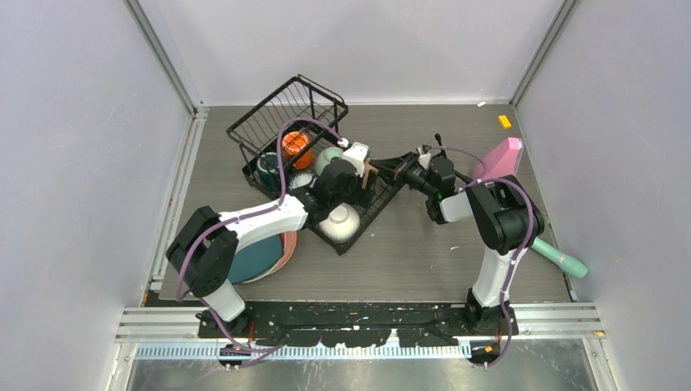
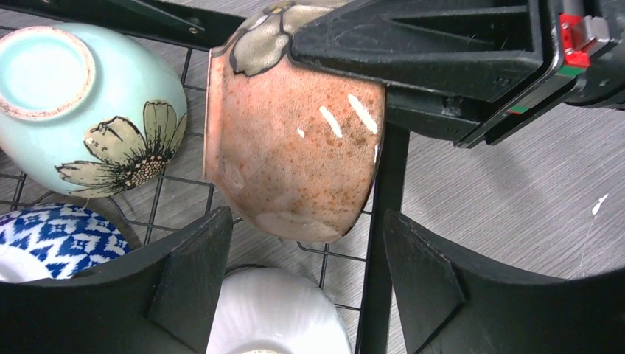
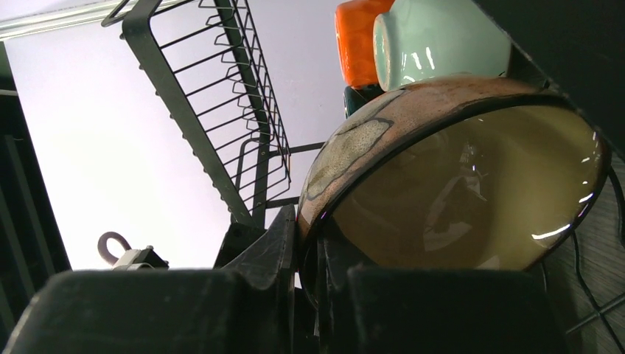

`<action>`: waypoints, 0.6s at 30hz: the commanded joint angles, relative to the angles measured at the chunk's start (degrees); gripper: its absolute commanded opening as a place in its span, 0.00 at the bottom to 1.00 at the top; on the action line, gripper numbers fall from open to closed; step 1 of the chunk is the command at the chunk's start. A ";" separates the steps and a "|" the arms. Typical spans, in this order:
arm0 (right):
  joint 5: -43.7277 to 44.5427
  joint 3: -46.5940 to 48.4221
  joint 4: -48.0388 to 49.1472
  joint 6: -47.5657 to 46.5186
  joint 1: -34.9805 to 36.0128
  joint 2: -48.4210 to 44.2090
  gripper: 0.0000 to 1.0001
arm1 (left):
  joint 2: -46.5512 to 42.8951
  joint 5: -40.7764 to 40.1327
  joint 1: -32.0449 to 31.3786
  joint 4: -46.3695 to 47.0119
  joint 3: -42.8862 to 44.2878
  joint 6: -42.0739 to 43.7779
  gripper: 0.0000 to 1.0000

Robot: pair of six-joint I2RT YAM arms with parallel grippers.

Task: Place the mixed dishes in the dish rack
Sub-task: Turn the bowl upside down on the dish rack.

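Note:
The black wire dish rack (image 1: 265, 118) holds an orange mug (image 1: 295, 145), a dark green mug (image 1: 267, 167), a mint bowl (image 1: 327, 156), a blue-patterned bowl (image 1: 301, 181) and a white bowl (image 1: 341, 221). My right gripper (image 1: 383, 169) is shut on the rim of the tan bowl (image 3: 457, 184) and holds it tilted over the rack's right edge (image 2: 387, 192). My left gripper (image 2: 306, 273) is open and empty, just below the tan bowl (image 2: 295, 147) and above the white bowl (image 2: 276, 313). The teal plate (image 1: 254, 257) and the pink plate (image 1: 287, 248) lie on the table under my left arm.
A pink wedge-shaped object (image 1: 497, 159) stands right of my right gripper. A mint cylinder (image 1: 562, 257) lies at the right edge. A small yellow piece (image 1: 504, 121) lies at the back right. Grey walls enclose the table.

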 commanded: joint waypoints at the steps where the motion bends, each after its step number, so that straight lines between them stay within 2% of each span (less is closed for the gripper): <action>1: 0.94 -1.77 -1.02 -2.02 -1.25 0.86 0.02 | -0.06 1.85 -0.06 3.99 2.64 2.72 0.78; 4: 0.68 -2.37 -0.14 -1.82 -1.73 1.03 0.02 | -0.32 3.48 0.21 3.56 3.79 5.78 0.87; 7: 0.21 -2.72 0.41 -1.66 -2.29 1.09 0.02 | 0.46 7.36 1.16 1.04 6.06 7.65 0.92; 18: -0.96 -3.52 2.86 -0.75 -2.71 2.28 0.03 | 4.00 9.85 2.62 -4.42 9.83 10.82 0.93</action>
